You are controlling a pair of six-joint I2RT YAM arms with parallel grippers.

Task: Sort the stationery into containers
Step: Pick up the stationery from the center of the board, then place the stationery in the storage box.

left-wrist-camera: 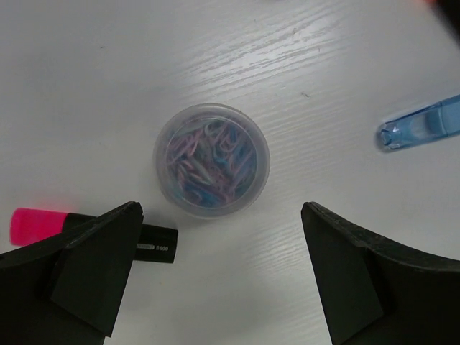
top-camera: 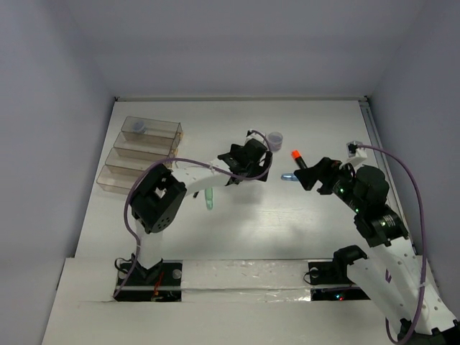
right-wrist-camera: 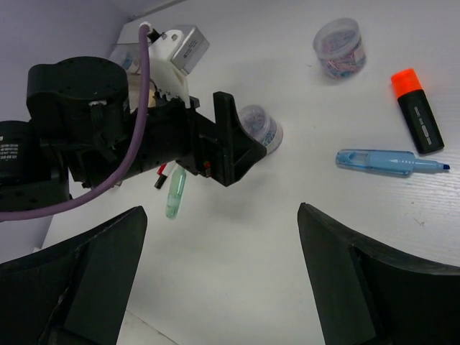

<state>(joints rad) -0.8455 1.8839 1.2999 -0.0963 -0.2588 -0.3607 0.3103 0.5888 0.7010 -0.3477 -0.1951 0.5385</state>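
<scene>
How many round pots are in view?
3: a pot below the left hand, a second pot on the table just beyond, a third pot inside the farthest bin. Others may be hidden.

Colours on the white, faintly grained table [left-wrist-camera: 108, 86]
Clear pot [left-wrist-camera: 161, 154] of pink and blue clips [left-wrist-camera: 215, 158]; pink-capped black highlighter [left-wrist-camera: 39, 223]; translucent blue marker [left-wrist-camera: 424, 126].

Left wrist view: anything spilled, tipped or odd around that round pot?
Nothing stands out. The pot stands upright with its paper clips all inside and none spilled around it. The pink highlighter and the blue marker lie flat beside it, not touching it.
</scene>
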